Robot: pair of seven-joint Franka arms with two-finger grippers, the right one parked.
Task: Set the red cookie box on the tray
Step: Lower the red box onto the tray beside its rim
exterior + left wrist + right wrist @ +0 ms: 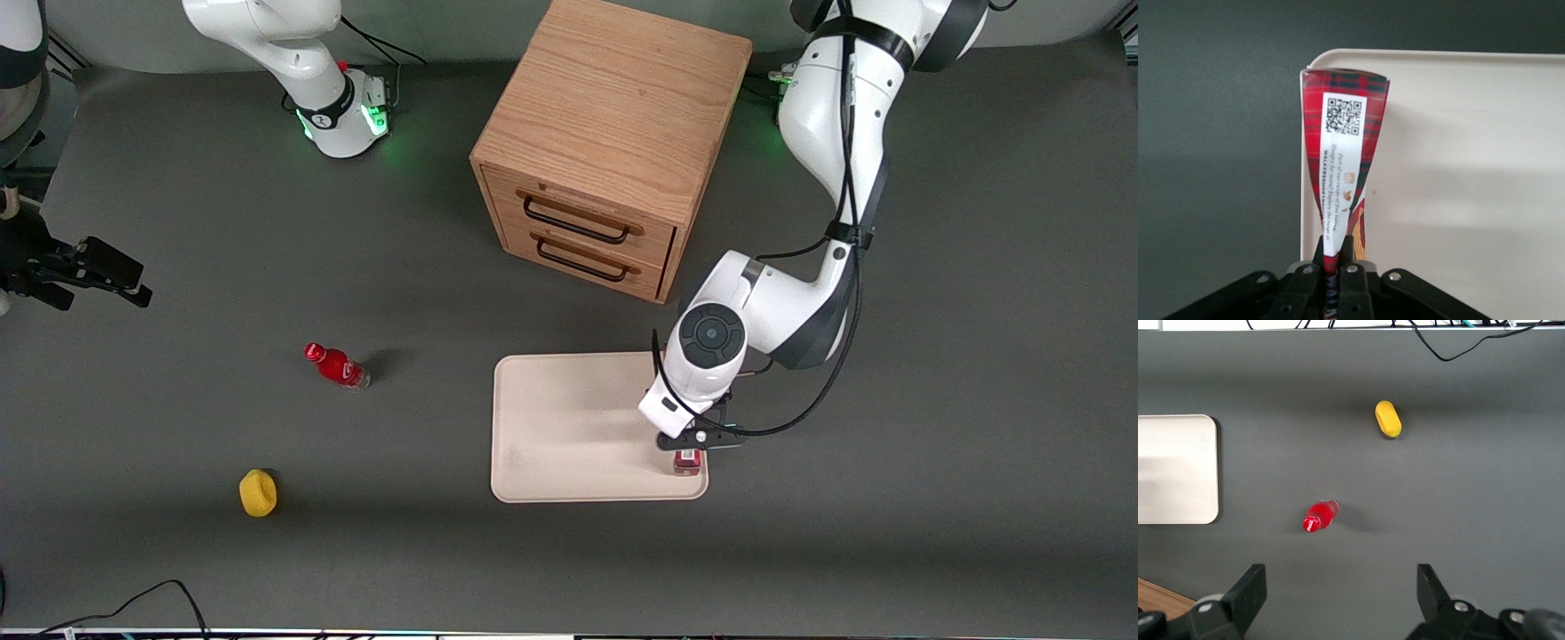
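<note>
Red cookie box [1341,160] clenched level in the claw [1336,261], above tray [1471,200] corner.

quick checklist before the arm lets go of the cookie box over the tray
1. Grip: gripper has its fingers shut on the red cookie box, which is held level. Ok.
2. Box over the tray: it hangs at the corner nearest the front camera at the working arm's end, close to the rim. Ok.
3. Box bottom touching the tray surface: cannot tell.
4. Tray free of other things: bare where visible. Ok.
5. Red bottle and yellow object lie toward the parked arm's end, away from the tray. Ok.
</note>
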